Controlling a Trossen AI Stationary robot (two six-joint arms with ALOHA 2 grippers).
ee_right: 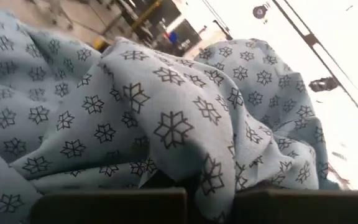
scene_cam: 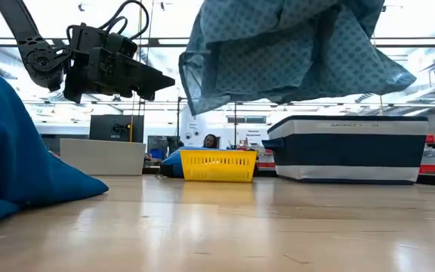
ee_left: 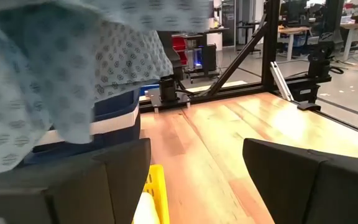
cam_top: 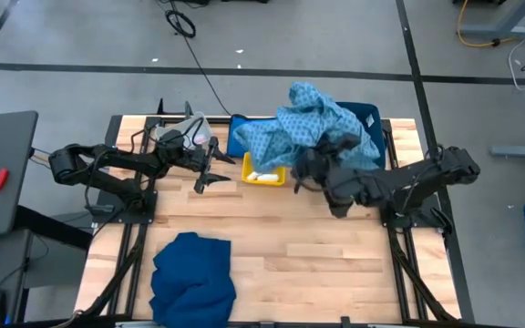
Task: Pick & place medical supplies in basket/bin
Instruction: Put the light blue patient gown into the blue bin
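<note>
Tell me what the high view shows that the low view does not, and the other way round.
Only the high view shows both arms whole, the right gripper holding the patterned light-blue cloth, and white packets inside the yellow basket. Only the low view shows that the cloth hangs clear above the table, and a person beyond the table. Both show the cloth, the yellow basket, the blue bin, the dark-blue cloth and the open left gripper.

Right gripper [cam_top: 306,169] holds patterned cloth [cam_top: 313,128] above bin [cam_top: 372,114]

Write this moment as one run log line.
right claw: holds patterned light-blue cloth above navy bin | left claw: open, beside yellow basket
</note>
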